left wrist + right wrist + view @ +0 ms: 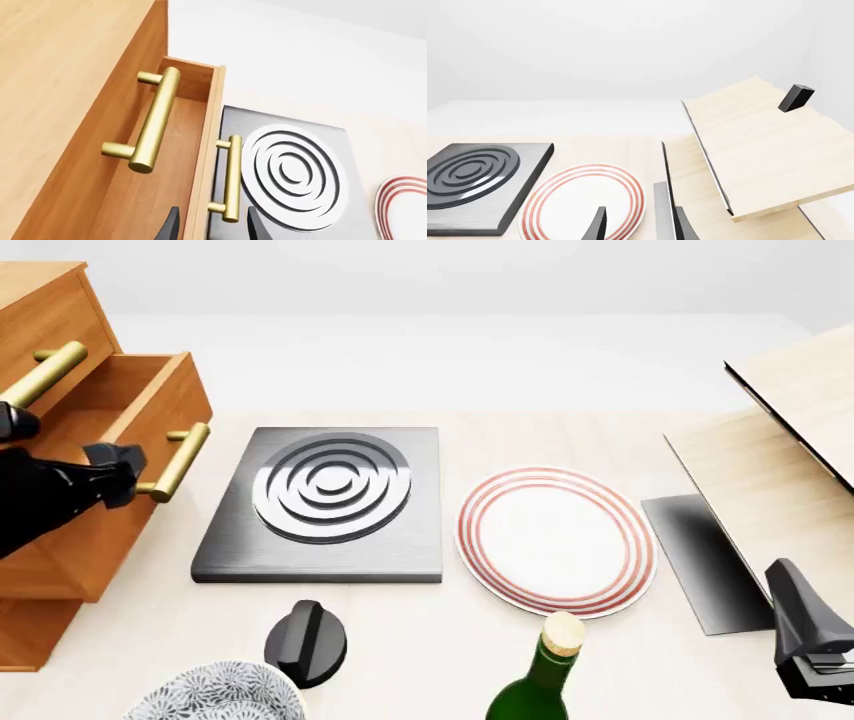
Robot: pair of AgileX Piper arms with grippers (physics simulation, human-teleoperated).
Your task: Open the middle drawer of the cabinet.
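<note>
at nine o'clock on the desk, the cabinet's (54, 570) middle drawer (127, 420) stands partly out, the left end effector (212, 225) spread around its handle (178, 462), gripping nothing; next, i'd judge, close and pull.

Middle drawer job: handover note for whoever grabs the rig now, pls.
Left claw: open, fingers either side of the lower end of the middle drawer's handle; not closed on it as far as the left wrist view shows.
Right claw: open, empty, hanging over the table near the red-rimmed plate, away from the job.
Cabinet: at the table's left edge. Middle drawer is already pulled partway out; the top drawer's handle sits further back, its drawer shut.
Done: drawer partly open.
Left: judge whether the opening is enough; if not, probably close on the handle and pull further.
</note>
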